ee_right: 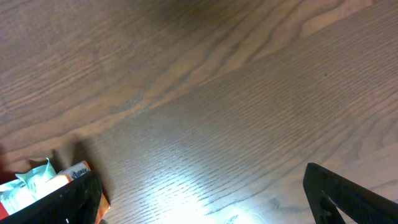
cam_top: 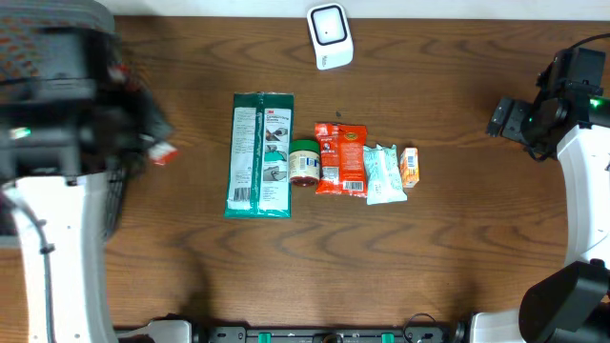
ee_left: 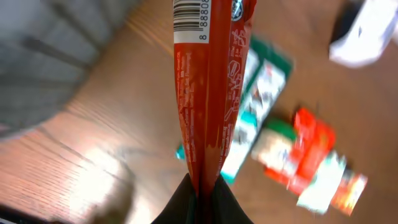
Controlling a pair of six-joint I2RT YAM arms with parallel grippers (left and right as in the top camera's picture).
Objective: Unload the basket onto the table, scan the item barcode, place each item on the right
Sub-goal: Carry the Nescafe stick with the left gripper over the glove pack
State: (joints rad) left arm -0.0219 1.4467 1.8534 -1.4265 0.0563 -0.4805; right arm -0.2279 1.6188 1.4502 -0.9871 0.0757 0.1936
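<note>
Overhead: red packet [cam_top: 164,152] at mid-left of frame. Scanner [cam_top: 330,36] at top centre, up and right of the packet (well apart). Right gripper [cam_top: 515,119] at far right, farthest from the packet.

Left wrist: left gripper [ee_left: 202,198] clamped on the packet's lower end. Long axis runs up the frame, barcode [ee_left: 189,15] at top.

Right wrist: jaws spread wide, holding nothing.

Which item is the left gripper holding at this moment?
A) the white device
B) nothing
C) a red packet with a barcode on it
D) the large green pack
C: in the left wrist view the left gripper is shut on the lower edge of the red packet, barcode near the top; the green pack and white device lie on the table.
</note>
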